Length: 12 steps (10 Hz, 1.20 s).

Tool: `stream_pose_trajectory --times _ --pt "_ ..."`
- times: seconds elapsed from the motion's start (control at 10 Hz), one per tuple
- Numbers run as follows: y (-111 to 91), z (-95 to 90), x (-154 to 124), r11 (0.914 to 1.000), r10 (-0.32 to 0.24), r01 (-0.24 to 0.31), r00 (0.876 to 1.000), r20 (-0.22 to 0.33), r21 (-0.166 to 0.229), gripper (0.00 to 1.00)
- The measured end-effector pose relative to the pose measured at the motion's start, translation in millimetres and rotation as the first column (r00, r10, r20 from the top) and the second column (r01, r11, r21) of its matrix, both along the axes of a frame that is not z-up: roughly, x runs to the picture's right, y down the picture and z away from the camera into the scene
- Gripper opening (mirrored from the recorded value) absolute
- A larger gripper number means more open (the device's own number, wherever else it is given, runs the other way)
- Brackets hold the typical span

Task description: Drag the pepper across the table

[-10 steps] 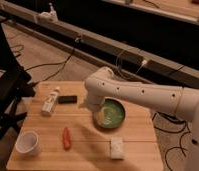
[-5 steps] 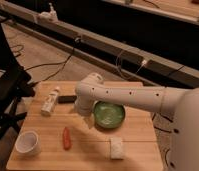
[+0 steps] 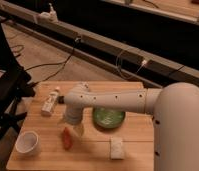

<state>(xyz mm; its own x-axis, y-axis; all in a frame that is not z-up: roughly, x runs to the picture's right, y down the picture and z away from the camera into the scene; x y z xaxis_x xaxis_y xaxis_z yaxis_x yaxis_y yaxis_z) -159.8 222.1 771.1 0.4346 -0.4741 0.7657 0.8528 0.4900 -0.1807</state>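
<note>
The pepper (image 3: 67, 138) is small, slim and orange-red and lies on the light wood table (image 3: 93, 155) near the front left. My white arm reaches in from the right across the table. Its gripper (image 3: 74, 125) hangs down just above and slightly right of the pepper's far end. It does not touch the pepper yet.
A green bowl (image 3: 109, 118) sits right of the gripper, partly behind the arm. A white bottle (image 3: 49, 102) lies at the back left. A white cup (image 3: 28, 142) stands at the front left. A white block (image 3: 116, 147) lies at the front, right of the pepper. A dark chair (image 3: 8, 90) stands left of the table.
The arm has swung left from over the green bowl and the gripper has come down close to the pepper. The pepper and the other things have not moved.
</note>
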Motion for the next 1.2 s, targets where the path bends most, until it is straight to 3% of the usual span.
stream_pose_trajectory --times 0.1,0.6,0.8,1.2 --pt "9 -2.3 -12 0.9997 -0.018 0.018 0.999 0.028 -0.014 0.8" --pt "10 -0.5 -9 0.9995 -0.025 0.025 1.0 0.02 -0.02 0.8" --pt "28 5.3 -10 0.9969 -0.056 0.056 0.998 0.014 -0.055 0.8" --pt "54 15.9 -16 0.9907 -0.059 0.059 0.998 0.009 -0.122 0.8"
